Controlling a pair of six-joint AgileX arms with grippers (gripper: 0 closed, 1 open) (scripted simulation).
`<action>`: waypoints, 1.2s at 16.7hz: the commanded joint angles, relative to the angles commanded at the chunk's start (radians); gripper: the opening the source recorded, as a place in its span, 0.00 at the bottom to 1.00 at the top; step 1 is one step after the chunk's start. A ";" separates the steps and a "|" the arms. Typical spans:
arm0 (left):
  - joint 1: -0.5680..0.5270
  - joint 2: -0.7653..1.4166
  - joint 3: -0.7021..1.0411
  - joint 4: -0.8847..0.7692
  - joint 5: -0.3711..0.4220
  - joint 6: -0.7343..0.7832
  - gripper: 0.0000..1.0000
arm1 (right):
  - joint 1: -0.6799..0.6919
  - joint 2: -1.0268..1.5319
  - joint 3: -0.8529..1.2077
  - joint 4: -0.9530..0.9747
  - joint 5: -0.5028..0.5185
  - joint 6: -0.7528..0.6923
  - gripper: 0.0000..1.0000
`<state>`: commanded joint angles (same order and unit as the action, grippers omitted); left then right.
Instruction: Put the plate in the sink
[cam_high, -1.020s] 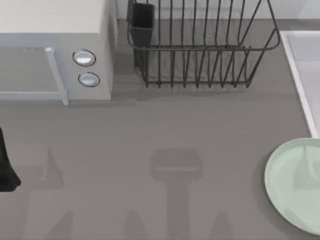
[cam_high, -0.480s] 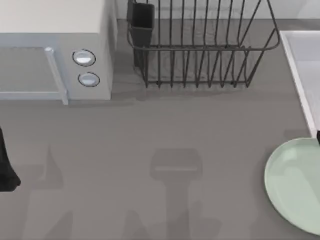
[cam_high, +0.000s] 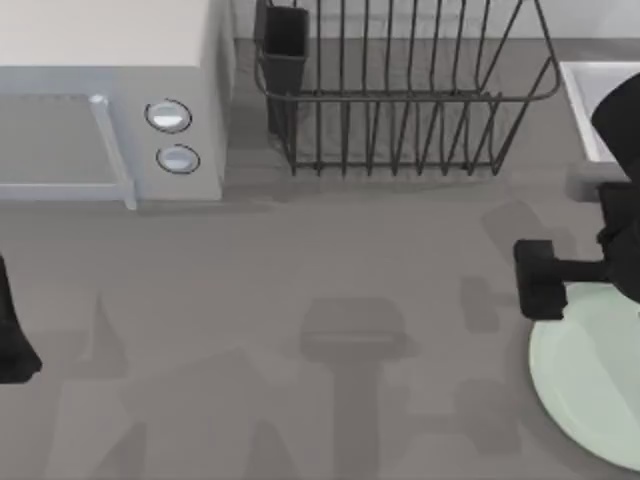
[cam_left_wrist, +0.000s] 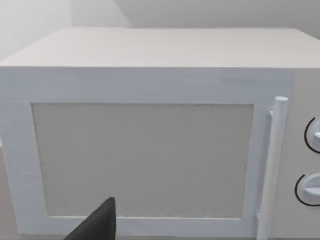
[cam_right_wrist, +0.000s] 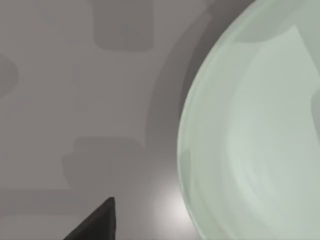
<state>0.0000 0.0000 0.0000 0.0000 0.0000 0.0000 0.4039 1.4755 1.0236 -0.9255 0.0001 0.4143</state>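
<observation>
Plate-to-sink is the job, so let's sweep the table from the left. My left arm (cam_high: 12, 335) sits parked at the left edge, just where it was a second ago, its wrist camera staring at the microwave (cam_left_wrist: 150, 145); I cannot tell whether its jaws are spread or pressed together. Moving across: microwave at the back left, then the dark wire dish rack (cam_high: 400, 100) in the middle back, both untouched.

Now the right side, and here's the news! A second ago there was no arm in that corner; now the right gripper (cam_high: 540, 280) has swept in and hangs over the far-left rim of the plate (cam_high: 590, 390), which lies flat on the table at the right edge. From the wrist, the plate's (cam_right_wrist: 255, 130) rim curves right beneath the camera. Jaw state? Cannot tell. The sink (cam_high: 590, 110) waits at the back right, beyond the plate. My read: approach underway, grasp not yet made, the whole carry ahead.
</observation>
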 joint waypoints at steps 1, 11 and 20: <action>0.000 0.000 0.000 0.000 0.000 0.000 1.00 | 0.016 0.061 0.041 -0.037 0.000 0.017 1.00; 0.000 0.000 0.000 0.000 0.000 0.000 1.00 | 0.052 0.206 0.140 -0.126 0.000 0.057 1.00; 0.000 0.000 0.000 0.000 0.000 0.000 1.00 | 0.058 0.362 -0.047 0.228 0.000 0.063 1.00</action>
<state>0.0000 0.0000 0.0000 0.0000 0.0000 0.0000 0.4623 1.8374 0.9768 -0.6973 0.0006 0.4771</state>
